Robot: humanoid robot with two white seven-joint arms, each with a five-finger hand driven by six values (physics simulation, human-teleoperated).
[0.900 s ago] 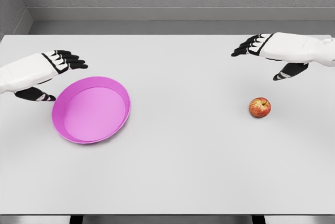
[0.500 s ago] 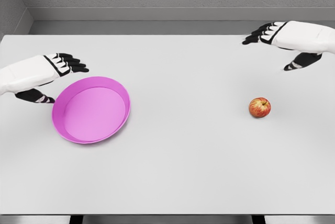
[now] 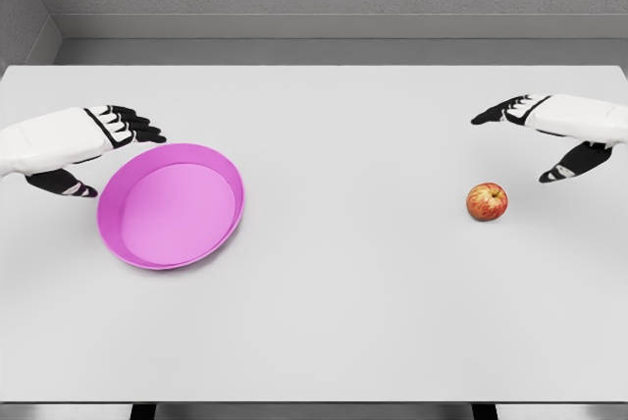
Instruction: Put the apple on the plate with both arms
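Two white hands over the white table point(image 3: 324, 322), both with black fingers spread and holding nothing. Small red-yellow apple point(image 3: 487, 201) sits on the table well right of the round magenta plate point(image 3: 171, 205). Right hand point(image 3: 554, 126) hovers just up-right of the apple, not touching. Left hand point(image 3: 83, 140) sits at the plate's upper-left rim.

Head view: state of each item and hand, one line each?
apple: upright on the table, not held, clear of the plate.
plate: empty, flat on the table, near the left hand.
left hand: open, holds nothing.
right hand: open, above and right of the apple.
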